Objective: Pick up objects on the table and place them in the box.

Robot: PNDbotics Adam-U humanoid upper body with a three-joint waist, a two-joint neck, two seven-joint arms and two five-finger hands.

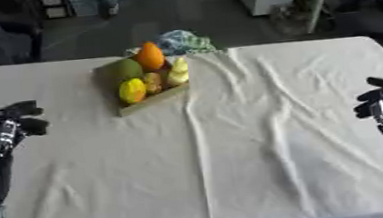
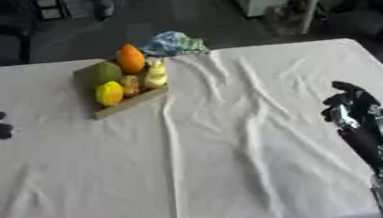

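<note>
Both hands sit nearest the camera and hold nothing; the left hand (image 1: 12, 125) hovers over the left edge of the white tablecloth (image 1: 236, 167) with its fingers open and extended; the right hand (image 2: 346, 106) hovers over the right edge with its fingers loosely bent and spread, gripping nothing. Between them the cloth lies bare but for long wrinkles running away from the camera; no loose item shows on it.

Farther off, left of centre, stands the shallow cardboard box (image 1: 155, 100), already carrying an orange fruit (image 1: 149, 56), a green fruit (image 1: 124, 69), a yellow lemon-like fruit (image 1: 133, 90), a small brownish fruit (image 1: 153, 82) and a pale yellow piece (image 1: 178, 71). Just behind the box, at the table's far edge, lies a crumpled bluish-green bundle (image 1: 184, 41); whether it belongs to the task I cannot tell.

Judging by this, the packing looks nearly or wholly done; if the bundle is meant to go in, the left hand is the closer one, and it would do well to reach round the box rather than over the piled fruit, and set the bundle down gently so nothing rolls out.
</note>
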